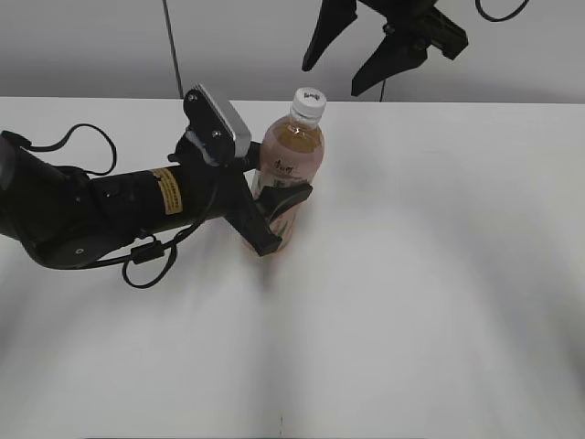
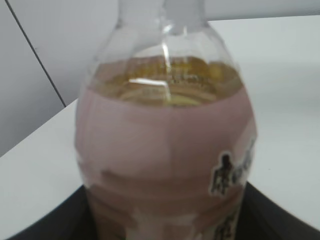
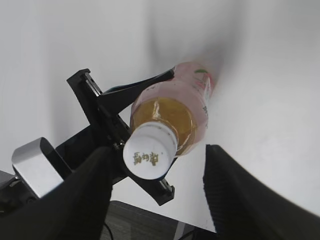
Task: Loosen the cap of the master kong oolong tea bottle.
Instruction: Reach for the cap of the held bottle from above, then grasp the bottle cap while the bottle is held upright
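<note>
The master kong oolong tea bottle (image 1: 291, 165) stands upright on the white table, with amber tea and a pink label. It fills the left wrist view (image 2: 165, 150) and shows from above in the right wrist view (image 3: 177, 107). Its white cap (image 1: 309, 103) with a small dark logo sits on top, also seen in the right wrist view (image 3: 149, 156). My left gripper (image 1: 277, 218) is shut around the bottle's lower body. My right gripper (image 1: 340, 80) is open and empty, hanging in the air above and behind the cap; its two fingers (image 3: 159, 200) straddle the cap from above without touching.
The white table (image 1: 439, 274) spreads around the bottle. The left arm (image 1: 101, 210) with its cable lies across the table's left side. A grey wall with a dark vertical seam (image 1: 171, 46) stands behind the table's far edge.
</note>
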Robot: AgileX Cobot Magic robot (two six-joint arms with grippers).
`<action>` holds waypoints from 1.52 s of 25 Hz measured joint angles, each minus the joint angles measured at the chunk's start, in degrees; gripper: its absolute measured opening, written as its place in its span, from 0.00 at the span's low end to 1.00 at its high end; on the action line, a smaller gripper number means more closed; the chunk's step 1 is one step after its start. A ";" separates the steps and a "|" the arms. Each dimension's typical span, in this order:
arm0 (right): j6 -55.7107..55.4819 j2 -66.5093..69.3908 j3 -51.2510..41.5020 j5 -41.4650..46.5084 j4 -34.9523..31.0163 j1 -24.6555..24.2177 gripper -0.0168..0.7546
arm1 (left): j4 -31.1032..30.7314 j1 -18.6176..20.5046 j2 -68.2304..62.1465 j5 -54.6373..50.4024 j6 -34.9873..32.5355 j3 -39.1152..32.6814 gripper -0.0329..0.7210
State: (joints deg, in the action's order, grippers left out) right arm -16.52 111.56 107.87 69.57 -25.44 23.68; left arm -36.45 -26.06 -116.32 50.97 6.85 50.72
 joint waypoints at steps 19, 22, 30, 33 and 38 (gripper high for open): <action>-5.20 3.38 0.15 0.17 1.42 3.36 0.58 | 0.18 0.00 0.00 -0.06 0.00 -0.05 0.57; -5.24 3.38 0.15 0.17 1.88 3.36 0.53 | 0.18 0.00 0.00 -0.06 0.00 -0.05 0.57; -3.14 3.38 0.16 0.17 1.89 3.55 0.39 | -0.04 -0.06 0.00 -0.06 0.00 -0.05 0.57; 0.59 3.38 0.16 0.17 1.95 3.55 0.39 | -0.04 -0.06 0.00 -0.06 0.00 -0.05 0.57; 10.87 3.38 0.16 0.17 2.73 3.55 0.39 | -0.04 -0.06 0.00 -0.06 0.00 -0.05 0.57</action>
State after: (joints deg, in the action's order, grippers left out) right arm -5.65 114.94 108.03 69.74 -22.70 27.23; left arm -36.49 -26.13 -116.32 50.91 6.85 50.66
